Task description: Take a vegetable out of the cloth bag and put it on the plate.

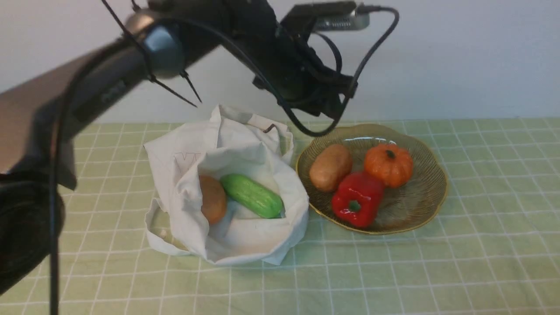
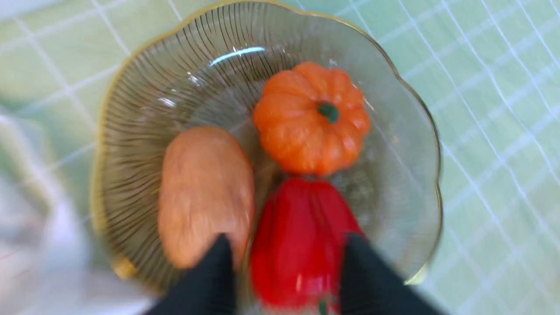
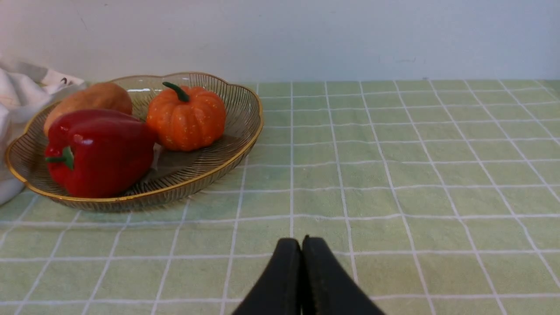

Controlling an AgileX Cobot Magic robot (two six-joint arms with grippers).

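The light tan potato (image 1: 330,167) lies on the amber-gold plate (image 1: 420,205), at its left side, touching no gripper. It also shows in the left wrist view (image 2: 205,192) and the right wrist view (image 3: 94,98). My left gripper (image 1: 337,114) hangs above the plate's far left rim, open and empty; in its blurred wrist view the gripper (image 2: 287,238) has its jaws spread over the plate (image 2: 166,87). The white cloth bag (image 1: 245,148) lies open left of the plate. My right gripper (image 3: 302,239) is shut and empty, low over the tablecloth, right of the plate (image 3: 236,109).
An orange pumpkin (image 1: 388,165) and a red pepper (image 1: 358,199) share the plate with the potato. A darker brown potato (image 1: 213,199) and a green cucumber (image 1: 251,195) lie in the bag's mouth. A green checked cloth (image 1: 481,245) covers the table; a white wall stands behind.
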